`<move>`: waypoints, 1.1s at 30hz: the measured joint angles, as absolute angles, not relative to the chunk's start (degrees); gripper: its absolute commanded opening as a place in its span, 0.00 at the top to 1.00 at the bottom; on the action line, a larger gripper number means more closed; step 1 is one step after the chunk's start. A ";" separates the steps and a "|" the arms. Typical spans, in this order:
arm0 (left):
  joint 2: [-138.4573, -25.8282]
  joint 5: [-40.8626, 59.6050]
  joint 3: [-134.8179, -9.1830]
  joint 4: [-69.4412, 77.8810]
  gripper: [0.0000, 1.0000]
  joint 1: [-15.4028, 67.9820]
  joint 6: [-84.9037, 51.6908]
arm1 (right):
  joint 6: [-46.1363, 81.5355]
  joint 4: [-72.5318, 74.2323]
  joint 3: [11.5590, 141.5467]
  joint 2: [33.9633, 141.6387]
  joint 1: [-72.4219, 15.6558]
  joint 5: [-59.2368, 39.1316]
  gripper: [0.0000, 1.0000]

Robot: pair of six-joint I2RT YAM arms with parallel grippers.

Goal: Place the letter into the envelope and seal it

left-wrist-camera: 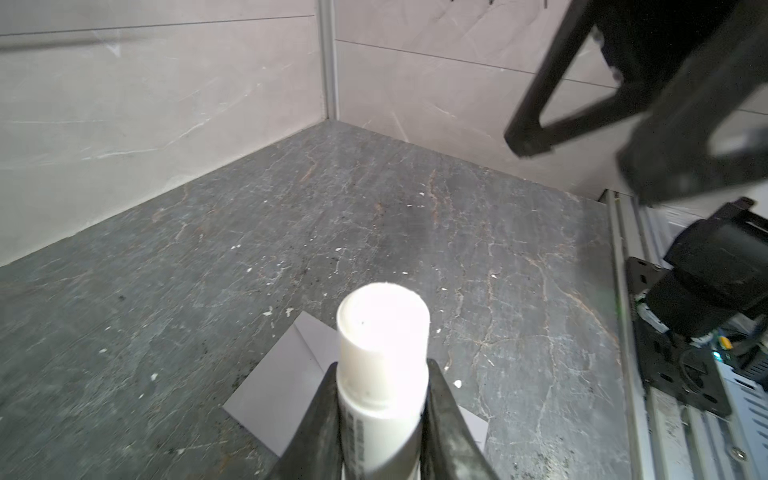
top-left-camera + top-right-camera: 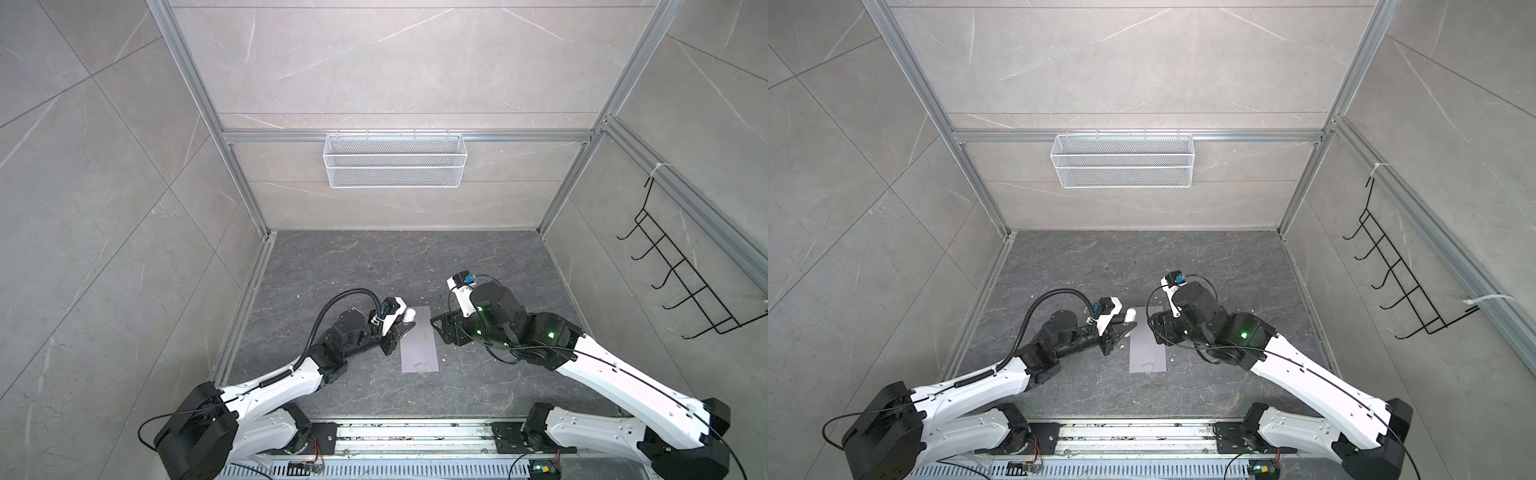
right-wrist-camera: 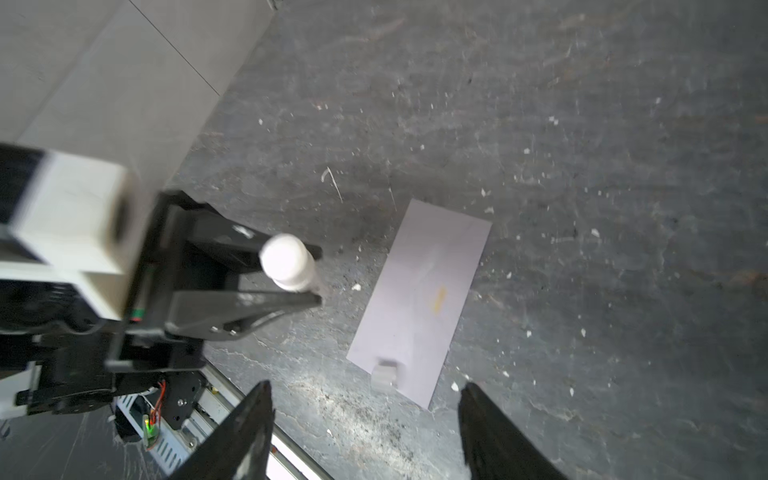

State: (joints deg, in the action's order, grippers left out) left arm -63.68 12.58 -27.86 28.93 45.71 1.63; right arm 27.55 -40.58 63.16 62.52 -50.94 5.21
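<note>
Left gripper (image 1: pixel 382 365) first: its jaws are drawn in narrow and clamped on a white glue stick (image 1: pixel 382 332), one black finger (image 1: pixel 328 415) pressed against each side of the tube. The capped end juts out well past the fingertips, and the tube's printed body runs back between the jaws.

Over to the right gripper (image 3: pixel 365 386): its jaws are spread wide, with nothing between them and nothing touching either finger. Its wrist view is a little blurred, but the gap is plain and there is only stone and paper below it.

Now the envelope (image 2: pixel 419 345). It lies flat on the dark stone tabletop (image 2: pixel 374 270), right between the two grippers, long axis running away from the robot. In both top views the left gripper sits at its left long edge near the far end, with the stick's cap pointing across the far left corner. The right gripper is at the right long edge, also toward the far end.

In the right wrist view the envelope's upper face shows an orange mark (image 3: pixel 439 300) near the middle. A small white piece (image 3: pixel 385 371) rests on its near end. Whether either gripper touches the paper, I can't tell.
</note>
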 measured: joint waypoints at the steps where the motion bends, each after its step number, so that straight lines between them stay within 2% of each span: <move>1: -62.94 10.98 -27.64 28.53 1.00 45.71 1.39 | 28.16 -40.73 61.56 62.98 -50.94 5.19 0.29; 7: -57.78 0.67 -24.82 26.81 1.00 45.52 -0.75 | 31.03 -41.04 55.44 67.96 -51.66 4.10 0.29; 13: -53.93 -6.02 -21.10 24.69 1.00 43.68 -3.73 | 34.52 -41.06 55.00 77.87 -57.60 5.30 0.33; 18: -52.49 -7.77 -19.99 23.62 1.00 42.17 -5.48 | 36.75 -41.76 54.92 83.42 -58.54 7.16 0.33; 33: -52.42 -7.90 -19.99 23.57 1.00 41.82 -6.52 | 38.50 -40.36 54.74 88.82 -58.54 9.26 0.29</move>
